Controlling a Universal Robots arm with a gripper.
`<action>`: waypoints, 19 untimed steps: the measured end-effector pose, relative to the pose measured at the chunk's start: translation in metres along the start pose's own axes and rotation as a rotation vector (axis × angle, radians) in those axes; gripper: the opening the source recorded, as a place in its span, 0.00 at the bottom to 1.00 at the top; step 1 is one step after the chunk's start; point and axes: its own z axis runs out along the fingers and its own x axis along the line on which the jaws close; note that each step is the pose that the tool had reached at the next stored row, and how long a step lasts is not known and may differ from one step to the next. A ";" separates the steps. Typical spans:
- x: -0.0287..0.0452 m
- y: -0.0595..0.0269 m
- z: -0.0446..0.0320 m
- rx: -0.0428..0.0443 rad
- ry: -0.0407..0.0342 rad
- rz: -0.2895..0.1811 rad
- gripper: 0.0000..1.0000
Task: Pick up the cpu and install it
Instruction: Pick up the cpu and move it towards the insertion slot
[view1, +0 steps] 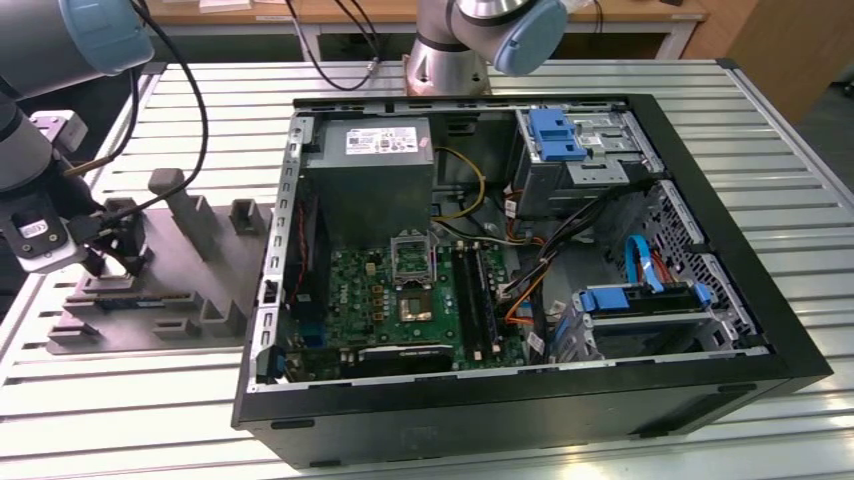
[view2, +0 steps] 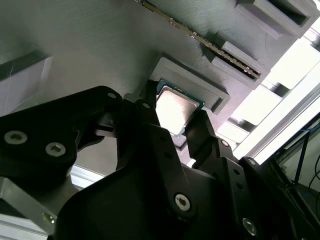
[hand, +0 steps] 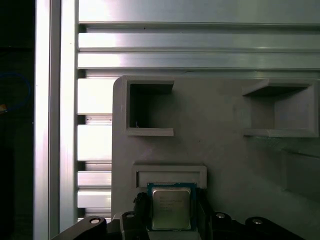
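The cpu (hand: 171, 207), a small square chip with a pale silver top, lies in a shallow recess of the grey plastic holder block (hand: 225, 150). It also appears in the second wrist view as the cpu (view2: 174, 111). My gripper (hand: 171, 216) is down over it, with one black finger against each of two opposite edges, so it is shut on the chip. The chip still sits level in its recess. In the exterior view my gripper (view1: 115, 264) is at the left, over the holder block (view1: 187, 310).
An open computer case (view1: 747, 300) lies to the exterior view's right of the block, with the motherboard socket (view1: 412, 300) near its middle and a grey power supply (view1: 380, 175) behind. A memory stick (view2: 200, 37) stands in a slot of the block. Upright posts (view1: 176, 200) rise nearby.
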 end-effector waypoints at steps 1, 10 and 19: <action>0.0000 0.0000 0.0000 0.0000 0.0000 0.000 0.47; -0.0002 0.0000 -0.0005 0.0000 0.0000 0.000 0.47; -0.0001 0.0000 -0.0007 0.0000 0.0000 0.000 0.47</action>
